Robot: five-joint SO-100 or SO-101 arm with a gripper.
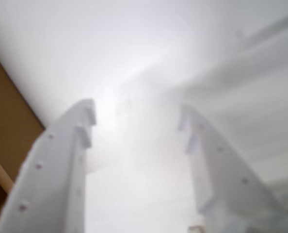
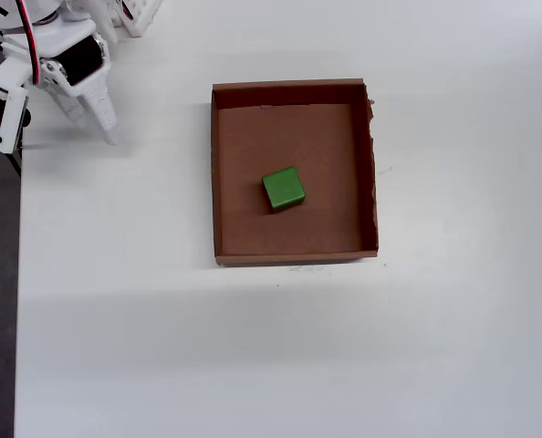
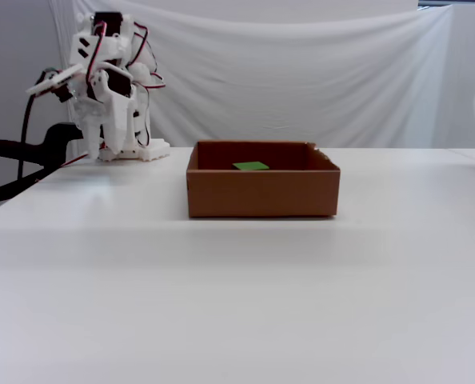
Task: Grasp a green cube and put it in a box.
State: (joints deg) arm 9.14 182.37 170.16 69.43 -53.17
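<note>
The green cube (image 2: 283, 189) sits inside the box (image 2: 294, 90), resting on the cardboard floor a little toward six o'clock of the centre in the overhead view, slightly rotated against the walls and touching none of them. From the side, in the fixed view, only the cube's top face (image 3: 250, 166) peeks over the front wall of the box (image 3: 261, 192).

The box lies flat on the white worktop (image 2: 253, 356), and in the overhead view its edge at three o'clock looks ragged and torn near the upper corner.

The arm (image 3: 105, 88) is folded back at the far corner of the worktop, at roughly ten o'clock from the box in the overhead view and well apart from it. Its fingers (image 2: 88, 114) point down toward the worktop there, holding nothing. In the wrist view the fingers (image 1: 136, 126) stand clearly apart, a wide gap between the two white prongs, with only blurred white surface showing between them; a sliver of brown (image 1: 8, 126) shows at nine o'clock in that view, too blurred to say what it is.

A white cloth (image 3: 301, 72) hangs behind the worktop in the fixed view
</note>
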